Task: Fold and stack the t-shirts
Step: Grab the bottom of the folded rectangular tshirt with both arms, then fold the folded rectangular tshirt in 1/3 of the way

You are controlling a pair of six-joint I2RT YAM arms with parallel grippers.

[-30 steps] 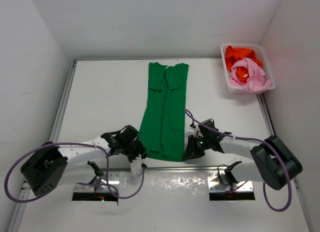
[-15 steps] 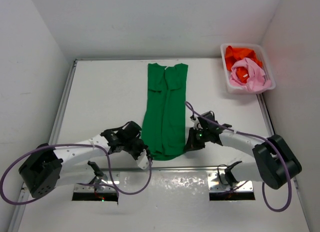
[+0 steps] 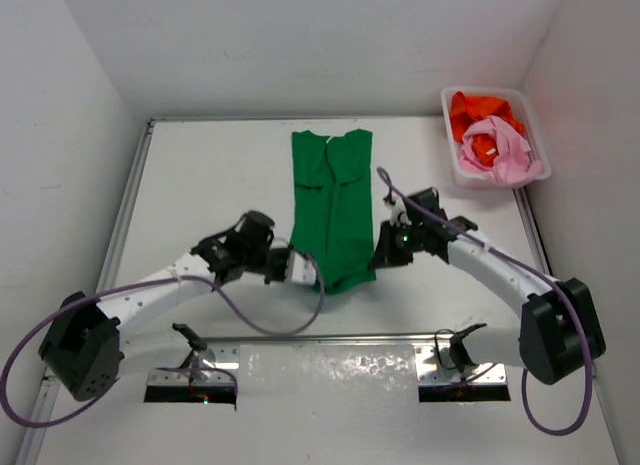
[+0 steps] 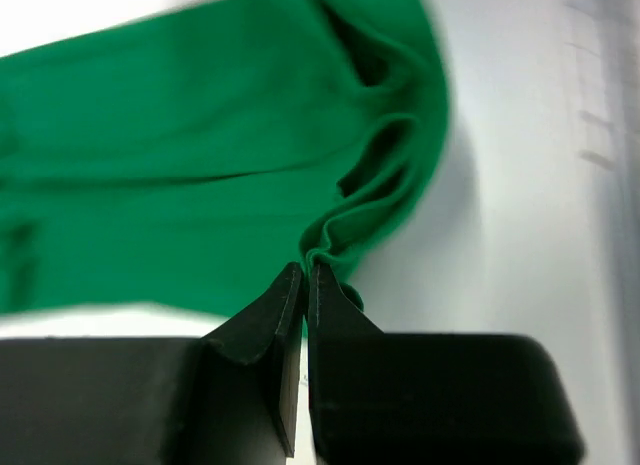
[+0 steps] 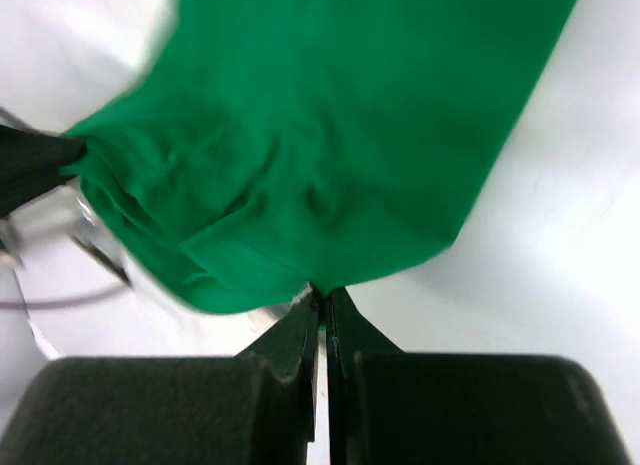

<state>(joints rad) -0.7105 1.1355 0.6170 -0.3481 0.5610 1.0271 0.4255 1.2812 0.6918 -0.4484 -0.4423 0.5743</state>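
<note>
I read the green t-shirt [image 3: 332, 210] as soft, matt cloth. It gathers into fine creases at the left tool [image 4: 305, 270]. The left tool and the right tool [image 5: 322, 293] are both black matt plastic with smooth faces. The bench [image 3: 210, 175] is white and smooth with a faint sheen. The metal strip [image 3: 330, 357] along its near edge is bare and reflective. At the far right corner, the basket [image 3: 487, 181] is white plastic. It holds the pink t-shirt [image 3: 500, 150] and the orange t-shirt [image 3: 475, 110], both matt cloth.
</note>
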